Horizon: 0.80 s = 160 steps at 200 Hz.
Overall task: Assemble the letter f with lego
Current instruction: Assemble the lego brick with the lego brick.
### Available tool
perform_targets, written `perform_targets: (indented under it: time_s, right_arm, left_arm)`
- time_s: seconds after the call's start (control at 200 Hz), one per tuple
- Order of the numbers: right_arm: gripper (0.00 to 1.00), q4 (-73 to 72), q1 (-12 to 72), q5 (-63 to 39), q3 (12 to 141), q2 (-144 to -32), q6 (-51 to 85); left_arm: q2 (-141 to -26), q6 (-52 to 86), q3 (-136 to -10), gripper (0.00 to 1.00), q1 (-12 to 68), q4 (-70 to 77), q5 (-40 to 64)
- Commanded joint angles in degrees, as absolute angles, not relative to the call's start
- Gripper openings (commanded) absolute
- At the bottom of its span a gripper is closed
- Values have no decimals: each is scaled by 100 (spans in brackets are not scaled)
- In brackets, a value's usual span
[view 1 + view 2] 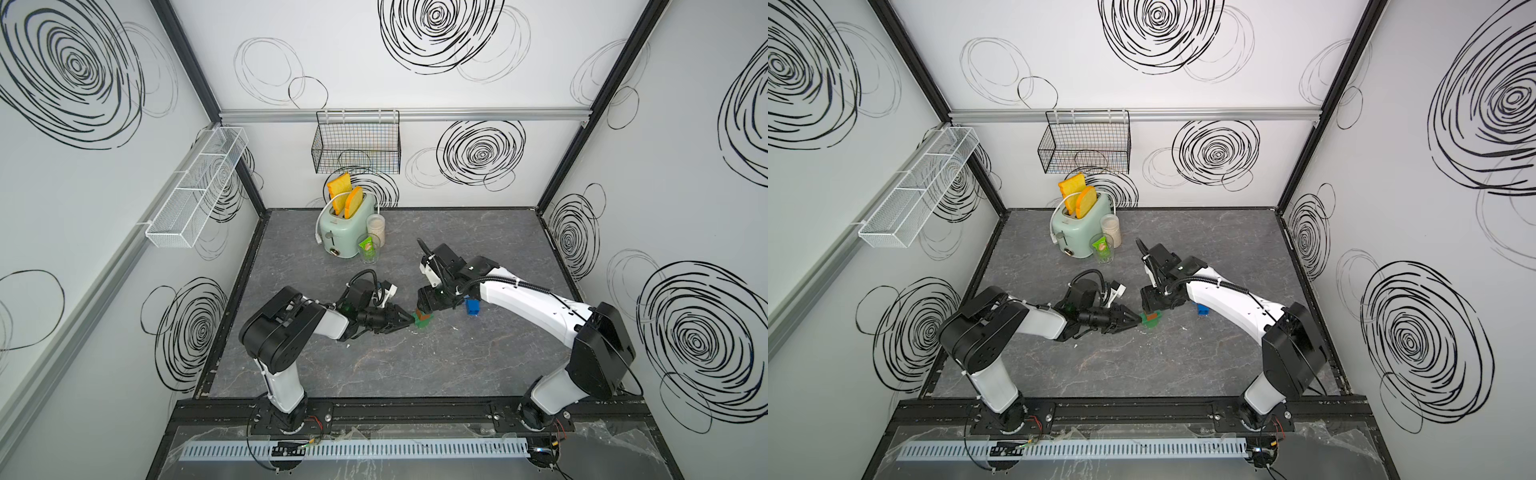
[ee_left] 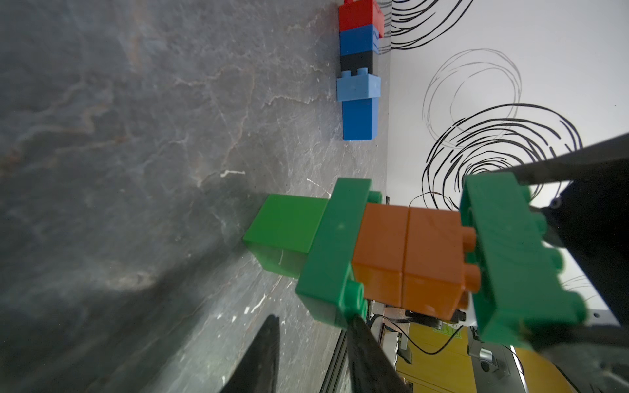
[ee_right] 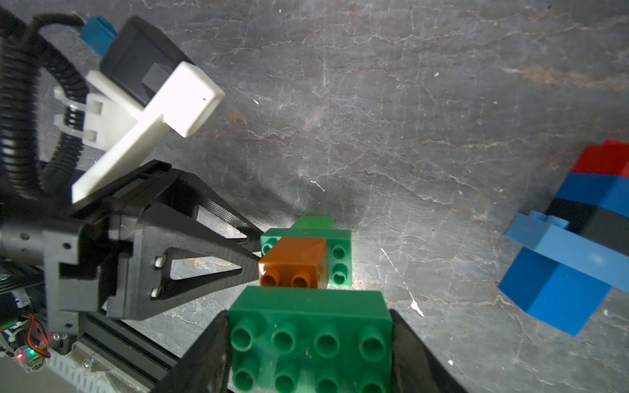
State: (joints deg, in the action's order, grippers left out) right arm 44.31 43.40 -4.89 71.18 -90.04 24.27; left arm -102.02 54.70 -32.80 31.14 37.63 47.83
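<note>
Left fingers (image 1: 1126,320) touching green-orange lego stack (image 1: 1151,319), right fingers (image 1: 1149,304) atop, blue lego (image 1: 1202,310) nearby

Robot test cell in a laboratory. I work inside a booth of white panels (image 1: 340,50) printed with black scribbled spirals, held by black frame posts (image 1: 188,62) and an aluminium rail (image 1: 457,114). My left arm (image 1: 282,332) and right arm (image 1: 532,303) are bolted to a black base rail (image 1: 395,411) at the front edge of a grey stone-patterned tabletop (image 1: 415,365), beside a slotted cable duct (image 1: 374,449). Kitchen props: toaster (image 1: 338,237), black wire basket (image 1: 357,149), white mesh shelf (image 1: 195,191).
</note>
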Motion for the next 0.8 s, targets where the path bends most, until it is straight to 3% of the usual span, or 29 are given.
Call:
perform_targets:
  time_s: [0.0,0.795]
  right_arm:
    - [55,4360,4385,-382,7031,-9029,2522]
    - [55,4263,4400,-213,6949,-9153,2522]
  left_arm:
    - [-10243,5520,-3307,37,3132,4042,4816]
    - [-10239,5563,-3281,36,3139,4069,4808]
